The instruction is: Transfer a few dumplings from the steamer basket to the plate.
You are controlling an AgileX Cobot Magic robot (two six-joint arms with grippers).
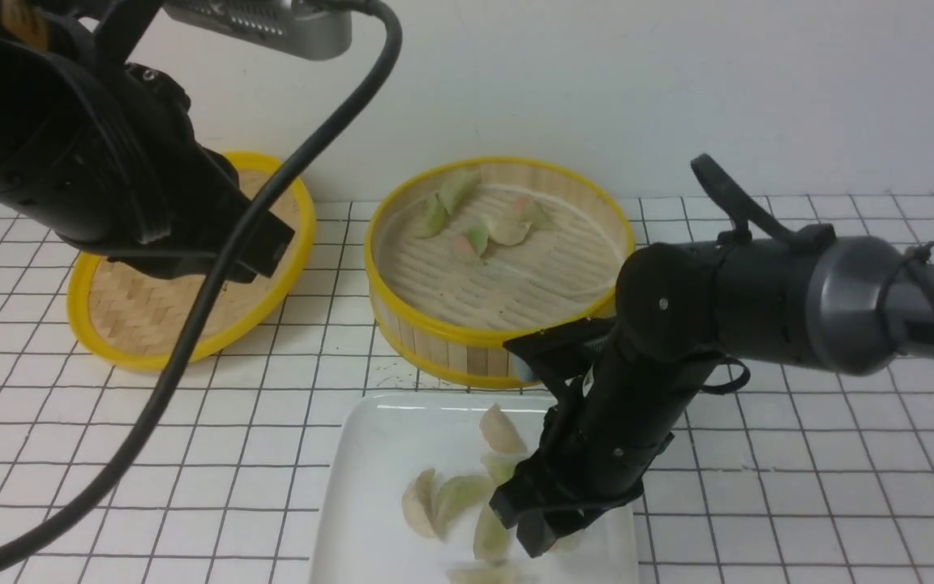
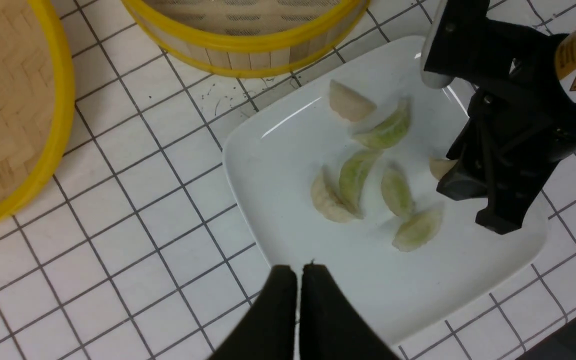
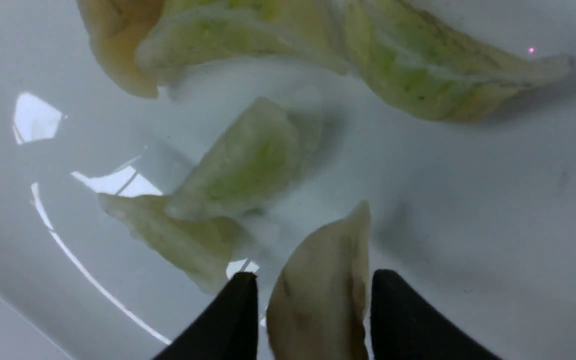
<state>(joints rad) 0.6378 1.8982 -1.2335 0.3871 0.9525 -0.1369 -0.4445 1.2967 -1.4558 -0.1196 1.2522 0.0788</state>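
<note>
White ceramic-like plate (image 2: pixel 288 210): over it, your right gripper (image 3: pixel 314 281) stands spread around a cream dumpling (image 3: pixel 318 305); beyond it, your left gripper (image 2: pixel 300 272) is pressed together.

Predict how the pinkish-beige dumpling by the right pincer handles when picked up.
The dumpling likely squashes under a hard grip, given its thin pleated edge. Probably slippery, as the plate looks glossy. Its curved crescent body may rock if nudged.
</note>
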